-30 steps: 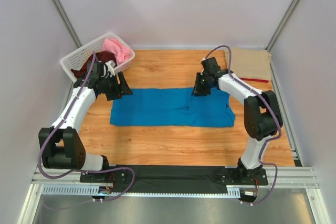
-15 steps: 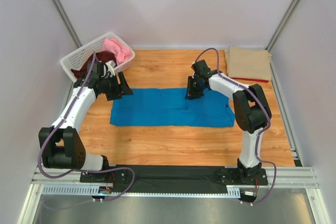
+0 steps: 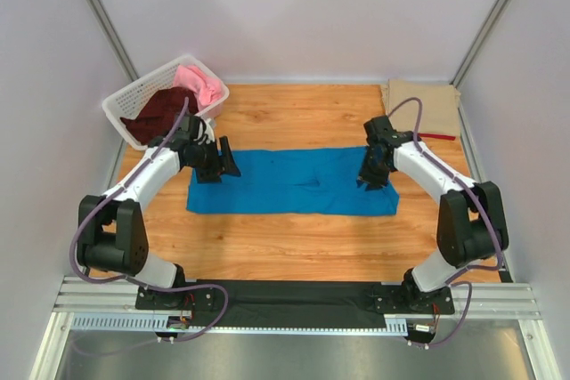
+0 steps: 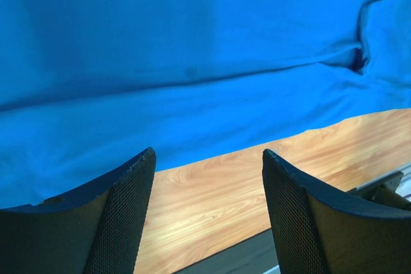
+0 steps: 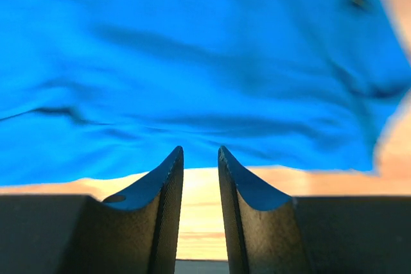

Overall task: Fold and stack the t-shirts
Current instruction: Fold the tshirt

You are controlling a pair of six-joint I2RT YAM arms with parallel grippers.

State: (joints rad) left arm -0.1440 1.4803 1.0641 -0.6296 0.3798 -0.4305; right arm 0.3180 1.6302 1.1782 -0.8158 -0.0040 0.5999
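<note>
Blue shirt (image 3: 294,182) lay flat mid-table. Left gripper (image 3: 226,163) hovered over its 9 o'clock end, jaws spread wide, empty. Right gripper (image 3: 370,177) over its 3 o'clock end, jaws nearly closed, slim gap, gripping nothing

Bare wooden table (image 3: 294,242) lies open at 6 o'clock of the flat blue t-shirt (image 3: 294,181), with a narrower bare strip at 12 o'clock. At 10 o'clock the white basket (image 3: 114,113), heaped with a dark maroon shirt (image 3: 162,109) and a pink shirt (image 3: 200,84), blocks the corner. At 2 o'clock the folded tan shirt (image 3: 426,106) fills the other. Walls (image 3: 312,15) close in at 9, 12 and 3 o'clock.
</note>
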